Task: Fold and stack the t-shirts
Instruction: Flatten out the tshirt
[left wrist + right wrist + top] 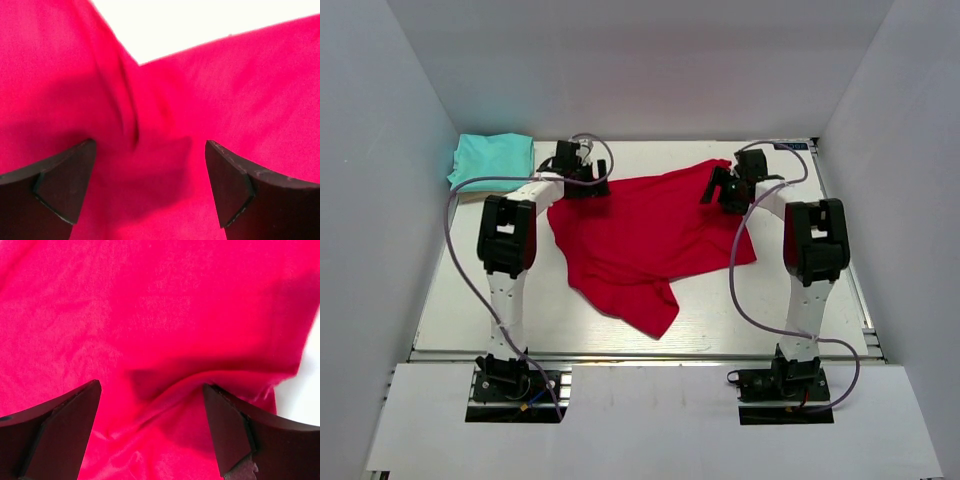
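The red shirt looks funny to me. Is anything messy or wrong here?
Yes. The red t-shirt lies crumpled and crooked in the middle, with one end trailing toward the front. The teal t-shirt sits neatly folded in the far left corner. Nothing looks torn or spilled.

Top view: bright, even, diffuse light from overhead, walls greyer at the sides. Soft faint shadows under the arms on the table. Sharp overall, mild wide-angle stretch at the edges. Wrist views: red t-shirt oversaturated, weave detail lost, folds blurred in left wrist. Bare table blown out to pure white. Fingers near black, underexposed, edges soft, with a dim shadow on the cloth between them.
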`<state>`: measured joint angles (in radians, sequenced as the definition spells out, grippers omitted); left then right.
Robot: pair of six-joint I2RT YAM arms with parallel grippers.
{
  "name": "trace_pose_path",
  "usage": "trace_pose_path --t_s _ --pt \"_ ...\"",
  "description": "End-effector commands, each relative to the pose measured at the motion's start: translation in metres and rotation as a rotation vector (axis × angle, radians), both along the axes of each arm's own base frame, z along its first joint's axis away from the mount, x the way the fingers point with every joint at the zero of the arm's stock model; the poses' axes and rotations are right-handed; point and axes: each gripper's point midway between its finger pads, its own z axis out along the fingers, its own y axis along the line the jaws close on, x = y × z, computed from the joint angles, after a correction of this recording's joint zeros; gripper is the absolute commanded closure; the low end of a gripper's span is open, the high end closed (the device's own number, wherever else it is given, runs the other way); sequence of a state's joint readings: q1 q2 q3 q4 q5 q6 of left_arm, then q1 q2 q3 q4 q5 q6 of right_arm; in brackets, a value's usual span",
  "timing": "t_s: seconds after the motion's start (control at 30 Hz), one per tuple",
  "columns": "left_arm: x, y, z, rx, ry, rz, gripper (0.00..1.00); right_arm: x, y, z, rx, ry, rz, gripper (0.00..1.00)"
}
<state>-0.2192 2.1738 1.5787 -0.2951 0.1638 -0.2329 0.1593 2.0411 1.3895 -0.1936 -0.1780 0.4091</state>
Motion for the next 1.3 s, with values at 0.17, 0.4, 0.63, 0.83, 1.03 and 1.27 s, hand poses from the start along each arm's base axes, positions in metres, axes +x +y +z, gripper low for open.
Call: trace_pose_path --t_s 0.17,0.4,0.63,0.83,1.03,1.27 --pt "0.103 -0.005 0.045 0.025 -0.168 -0.021 0.00 0.065 -0.006 0.058 -0.096 -0.158 0.032 0.10" --pt "0.062 -0.032 0.144 0.043 -0.321 -0.091 0.00 0.024 -0.026 0.112 -0.098 -0.255 -0.061 0.10" --pt "-0.073 -0.104 0.140 0.054 -0.276 -0.310 0.00 -0.037 -0.069 0.088 -0.171 -0.134 -0.259 0.10" --pt "-0.196 -0.162 0.115 0.084 -0.184 -0.552 0.00 -0.073 -0.118 0.080 -0.249 -0.084 -0.421 0.10" --pt "-0.302 -0.189 0.068 0.083 0.003 -0.707 0.05 -0.086 -0.136 0.076 -0.247 -0.051 -0.452 0.10" --pt "-0.329 -0.187 0.035 0.229 0.059 -0.680 0.20 -0.091 -0.133 0.068 -0.210 -0.051 -0.369 0.10"
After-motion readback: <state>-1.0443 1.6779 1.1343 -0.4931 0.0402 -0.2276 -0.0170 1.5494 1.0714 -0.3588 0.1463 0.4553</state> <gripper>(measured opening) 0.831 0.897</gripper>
